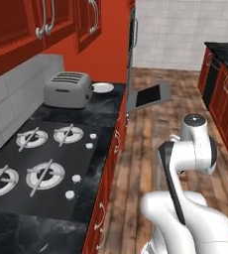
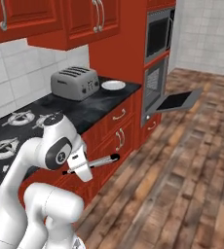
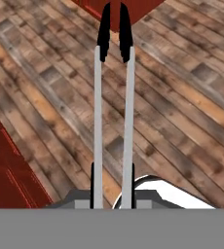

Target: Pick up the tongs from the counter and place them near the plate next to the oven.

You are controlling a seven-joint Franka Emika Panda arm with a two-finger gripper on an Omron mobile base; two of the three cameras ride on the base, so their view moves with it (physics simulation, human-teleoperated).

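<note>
My gripper is shut on the tongs, whose two grey arms with dark tips run straight ahead over the wooden floor. From the right base view, the tongs stick out level from my gripper, in front of the red drawers and below the counter edge. The small white plate lies at the far end of the black marble counter, right beside the oven. The oven door hangs open.
A silver toaster stands just short of the plate. The gas hob takes up the near counter. Red cabinets line the far right wall, with wooden floor between.
</note>
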